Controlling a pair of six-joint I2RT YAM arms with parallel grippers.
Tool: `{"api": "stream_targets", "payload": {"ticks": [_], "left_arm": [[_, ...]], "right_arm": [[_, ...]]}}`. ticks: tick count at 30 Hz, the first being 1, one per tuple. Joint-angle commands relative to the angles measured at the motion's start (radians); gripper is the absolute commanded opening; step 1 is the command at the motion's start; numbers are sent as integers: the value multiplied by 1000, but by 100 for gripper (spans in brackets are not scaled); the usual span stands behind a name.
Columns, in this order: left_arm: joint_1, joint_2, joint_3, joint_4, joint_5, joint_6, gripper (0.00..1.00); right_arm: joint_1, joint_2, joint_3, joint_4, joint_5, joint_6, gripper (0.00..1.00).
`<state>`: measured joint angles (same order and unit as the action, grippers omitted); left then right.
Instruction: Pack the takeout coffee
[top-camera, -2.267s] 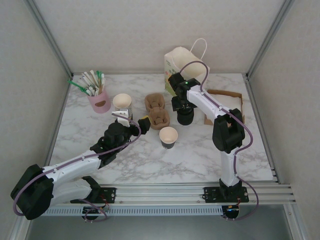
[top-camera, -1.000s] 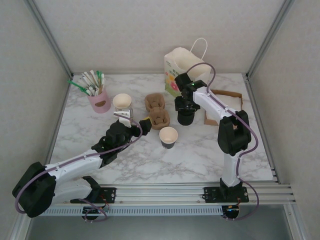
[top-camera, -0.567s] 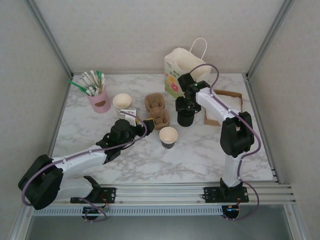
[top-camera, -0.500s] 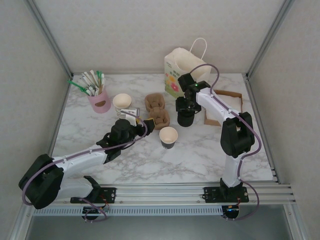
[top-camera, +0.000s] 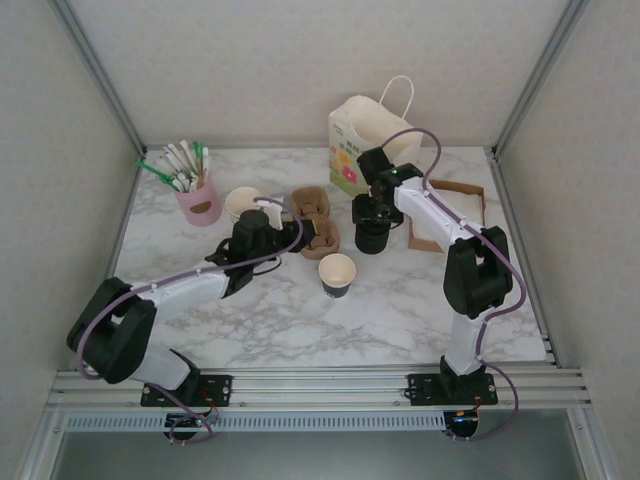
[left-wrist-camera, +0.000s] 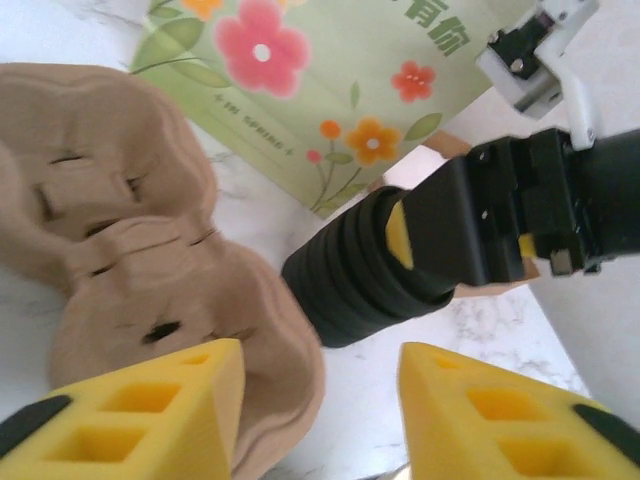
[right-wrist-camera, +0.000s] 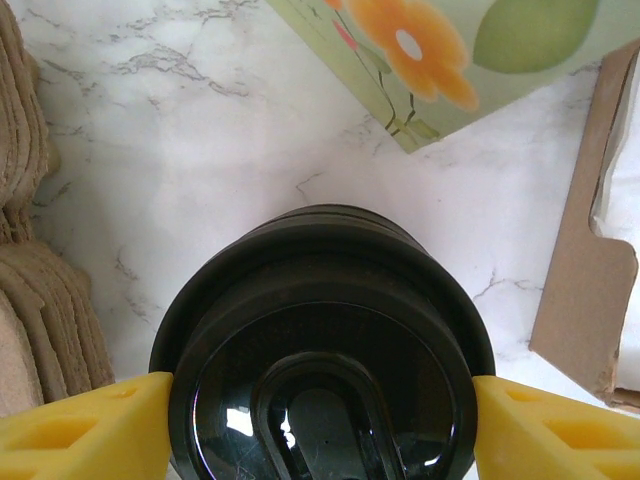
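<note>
The takeout coffee cup, cream with a dark lower band, stands open-topped on the marble table, apart from both grippers. My right gripper hangs over the black stack of lids, its yellow fingers on both sides of the top lid. My left gripper is at the brown cup carriers. Its jaws are in the air above the carriers with nothing between them, still open. The lid stack lies just beyond it.
A flowered paper bag stands behind the lids. A cardboard tray lies to the right. A stack of lidless cream cups and a pink holder of stirrers stand at the left.
My left arm has reached forward and right to the cup carriers, and its jaws have narrowed in the air above them. The right gripper stays at the lid stack.
</note>
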<state>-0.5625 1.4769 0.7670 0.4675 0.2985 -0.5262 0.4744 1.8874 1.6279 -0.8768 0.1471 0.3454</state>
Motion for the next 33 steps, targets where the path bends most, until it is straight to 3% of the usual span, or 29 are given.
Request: {"api": "stream_targets", "payload": {"ticks": [1, 5, 8, 16, 33], "left_arm": [[3, 79, 84, -5, 137, -66, 38], [3, 189, 132, 60, 206, -116, 26], [3, 256, 166, 76, 218, -132, 22], [-4, 399, 260, 59, 256, -135, 22], [-59, 499, 403, -55, 209, -69, 14]], "right_arm": [[-3, -38, -11, -1, -11, 20, 73], [-3, -38, -13, 2, -15, 26, 73], [-4, -33, -10, 4, -22, 29, 73], [-5, -24, -5, -1, -26, 30, 73], [-4, -20, 3, -14, -26, 33, 73]]}}
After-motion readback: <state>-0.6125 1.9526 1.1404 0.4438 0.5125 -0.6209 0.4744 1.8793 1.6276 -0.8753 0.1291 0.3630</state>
